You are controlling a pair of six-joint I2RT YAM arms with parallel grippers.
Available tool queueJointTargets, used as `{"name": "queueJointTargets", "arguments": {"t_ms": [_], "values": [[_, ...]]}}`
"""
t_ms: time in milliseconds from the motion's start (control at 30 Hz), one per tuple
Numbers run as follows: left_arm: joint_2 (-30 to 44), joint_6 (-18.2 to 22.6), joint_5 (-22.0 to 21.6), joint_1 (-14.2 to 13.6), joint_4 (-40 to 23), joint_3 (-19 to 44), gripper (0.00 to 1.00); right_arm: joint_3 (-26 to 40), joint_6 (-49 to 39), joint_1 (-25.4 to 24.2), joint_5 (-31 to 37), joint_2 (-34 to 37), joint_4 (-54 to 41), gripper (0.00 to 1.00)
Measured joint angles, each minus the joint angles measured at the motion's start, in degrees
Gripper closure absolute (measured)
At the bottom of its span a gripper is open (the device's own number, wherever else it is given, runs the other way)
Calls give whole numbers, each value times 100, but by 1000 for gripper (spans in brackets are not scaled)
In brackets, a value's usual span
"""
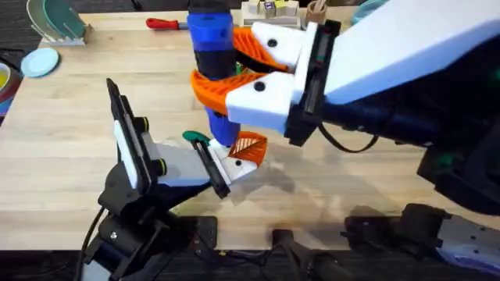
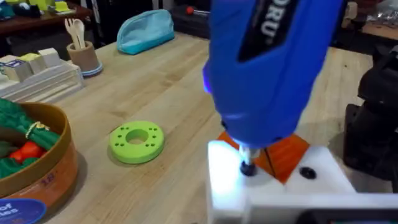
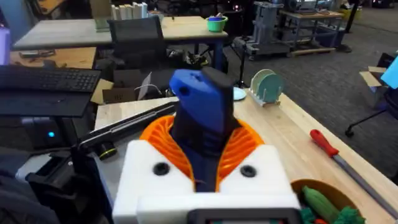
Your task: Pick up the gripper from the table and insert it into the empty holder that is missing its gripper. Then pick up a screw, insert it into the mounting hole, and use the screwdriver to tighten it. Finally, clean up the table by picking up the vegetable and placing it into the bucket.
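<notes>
My right gripper (image 1: 231, 69) reaches across the table and is shut on the blue screwdriver (image 1: 211, 47), which stands upright between its orange ribbed pads (image 3: 249, 140). The screwdriver's metal tip (image 2: 247, 167) rests on the white holder (image 2: 273, 186) of my left gripper (image 1: 226, 164). The orange ribbed gripper piece (image 1: 250, 147) sits in that holder, beside the tip. A small teal-green vegetable (image 1: 195, 137) lies on the table just left of the holder. The terracotta bucket (image 2: 37, 174) holds green and red toy vegetables.
A green round disc with holes (image 2: 137, 142) lies on the wood between the bucket and the holder. A red-handled hand tool (image 1: 166, 23) lies at the far edge. A dish rack (image 1: 55, 22) and a blue lid (image 1: 41, 61) sit far left.
</notes>
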Motion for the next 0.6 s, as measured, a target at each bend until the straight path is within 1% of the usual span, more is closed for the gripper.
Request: {"name": "queueJointTargets", "arguments": {"t_ms": [400,600], "values": [[0,2,-2,0,2,0,988,0,0,0,2,0,21,876],[-7,7,-17,0,16,0,988,-67,0,11,-5,-17,268,876]]}}
